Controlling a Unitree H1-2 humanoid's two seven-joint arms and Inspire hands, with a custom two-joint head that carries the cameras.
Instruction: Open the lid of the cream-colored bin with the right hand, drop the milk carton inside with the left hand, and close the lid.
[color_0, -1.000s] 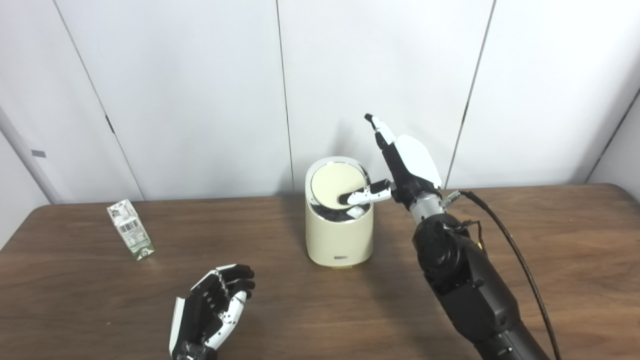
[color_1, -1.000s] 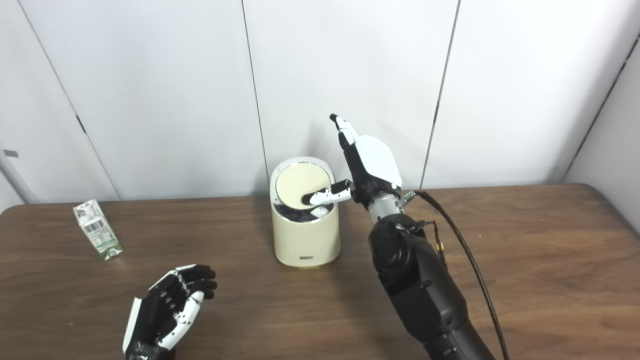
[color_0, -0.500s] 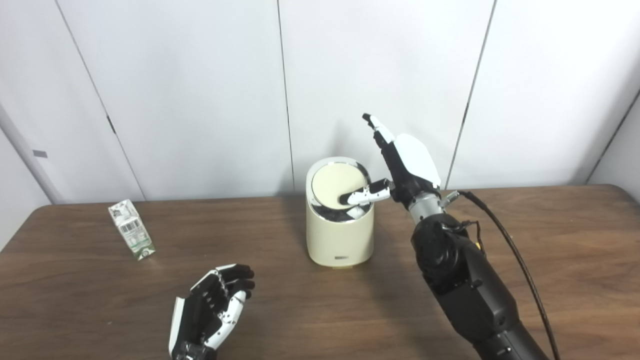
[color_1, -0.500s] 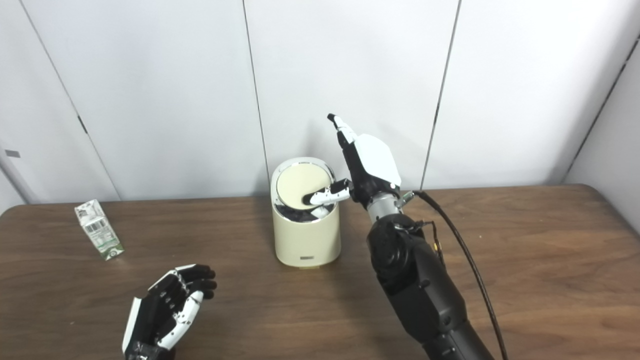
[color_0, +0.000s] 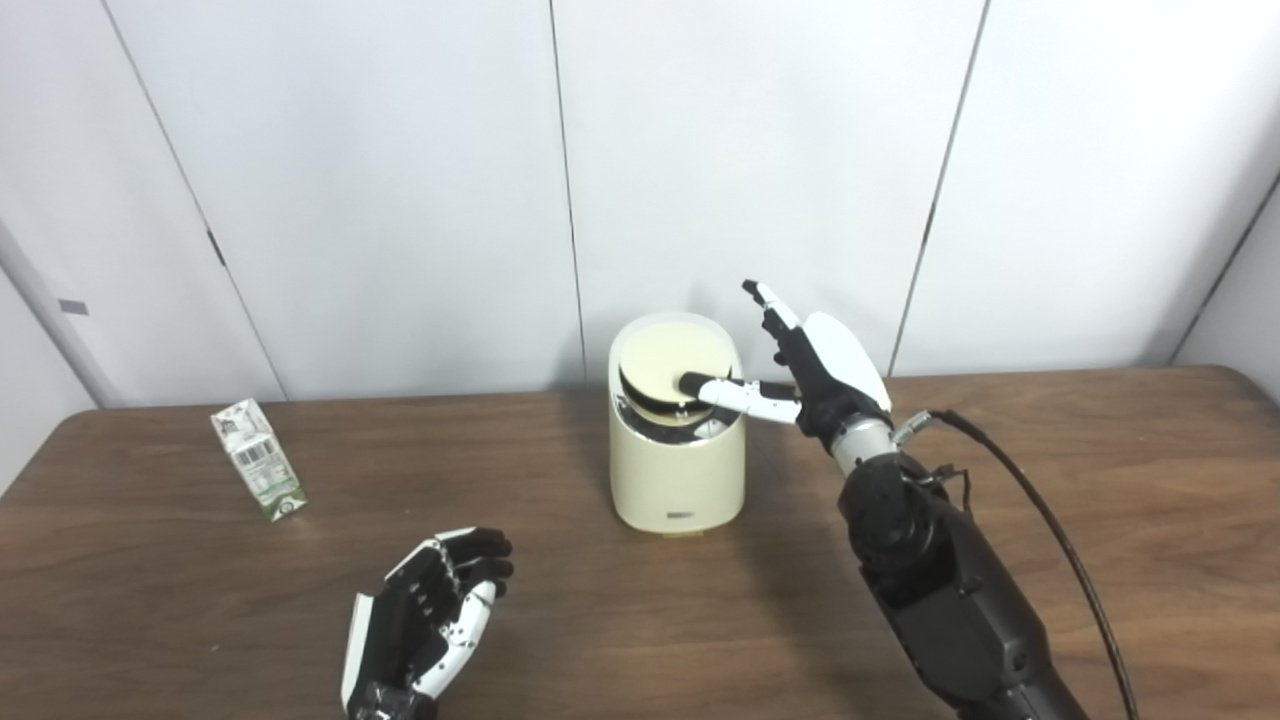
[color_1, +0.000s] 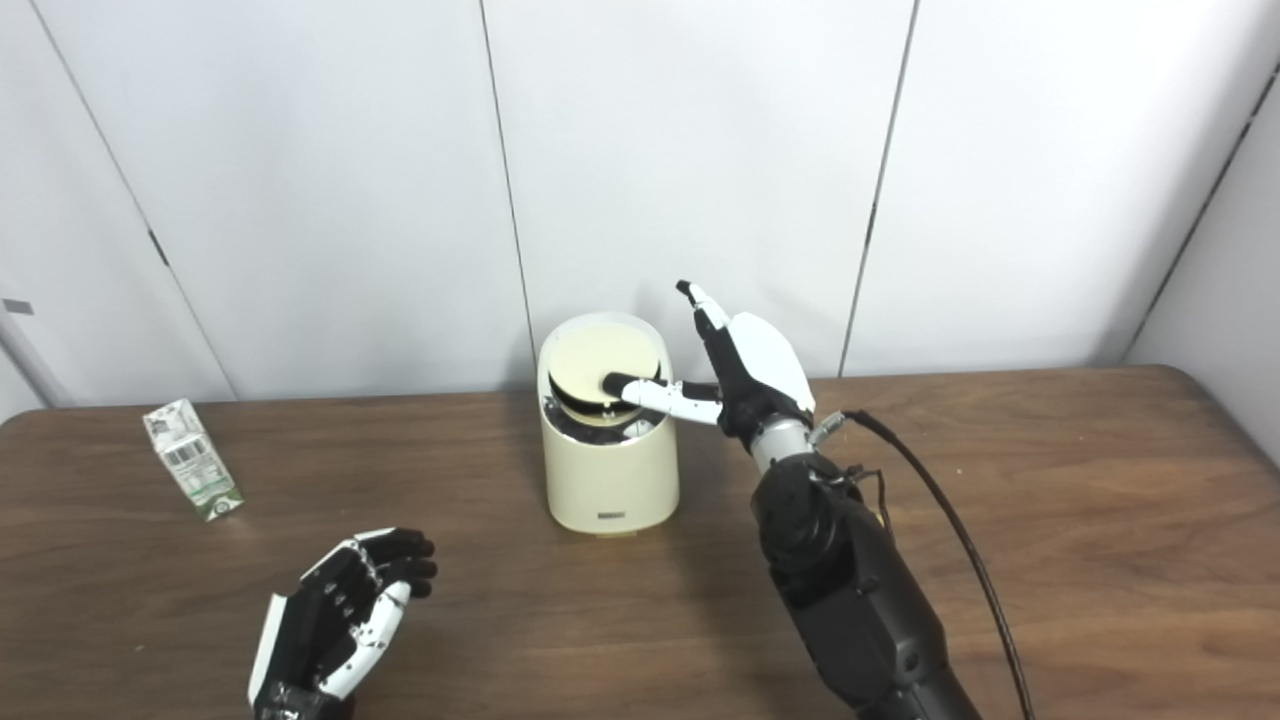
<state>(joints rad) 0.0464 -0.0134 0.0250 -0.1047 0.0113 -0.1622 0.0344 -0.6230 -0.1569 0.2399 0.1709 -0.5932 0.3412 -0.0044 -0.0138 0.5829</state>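
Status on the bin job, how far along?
Early. Nothing finished. In hand: the right robot hand has its thumb on the lid of the cream-colored bin; the lid is tilted with a dark gap under it. Left: the milk carton stands untouched on the table, the left robot hand is empty and partly closed, so pick-up, drop and closing remain.

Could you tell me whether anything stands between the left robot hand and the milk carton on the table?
Nothing visible does. The left robot hand hovers partly closed near the front edge, and only bare table lies between it and the milk carton, which stands tilted farther back to the left. The cream-colored bin stands to the right of the hand and the carton.
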